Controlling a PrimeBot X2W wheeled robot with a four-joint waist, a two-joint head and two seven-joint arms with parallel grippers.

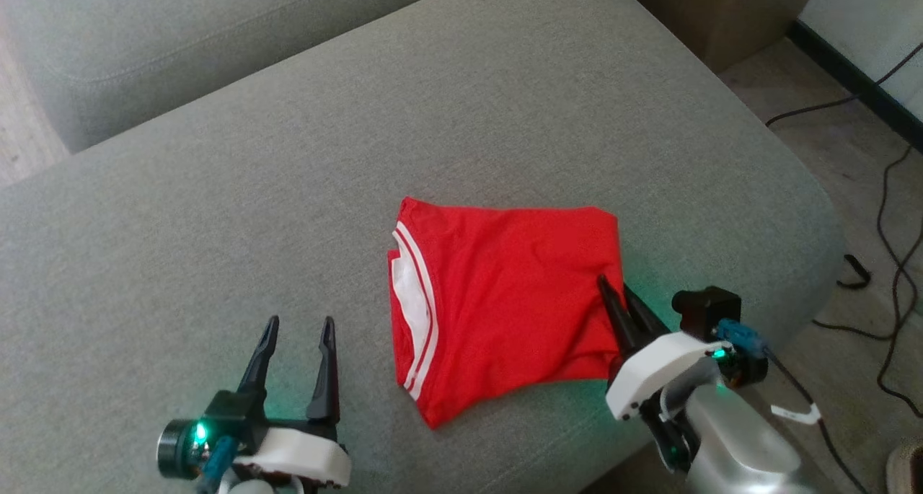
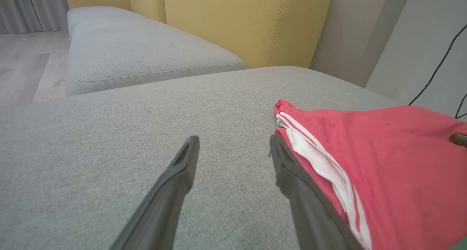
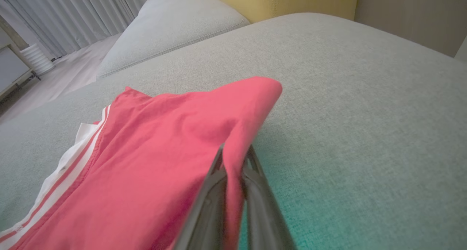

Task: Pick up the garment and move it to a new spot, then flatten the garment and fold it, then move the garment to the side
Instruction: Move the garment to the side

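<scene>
The garment (image 1: 505,292) is red with white stripes and a white inside, folded into a rough square on the grey sofa cushion (image 1: 288,191). My right gripper (image 1: 613,286) is shut on the garment's right edge, and in the right wrist view the red cloth (image 3: 175,144) is pinched between the two dark fingers (image 3: 215,180) and lifted a little. My left gripper (image 1: 299,328) stands open over bare cushion to the left of the garment. In the left wrist view its fingers (image 2: 182,169) are spread, the right one beside the striped edge of the garment (image 2: 383,158).
A second grey cushion (image 1: 180,32) lies at the back left, with yellow backrests (image 2: 248,23) behind. The cushion's right edge drops to a floor with black cables (image 1: 887,213). Curtains (image 3: 65,16) hang at the far left.
</scene>
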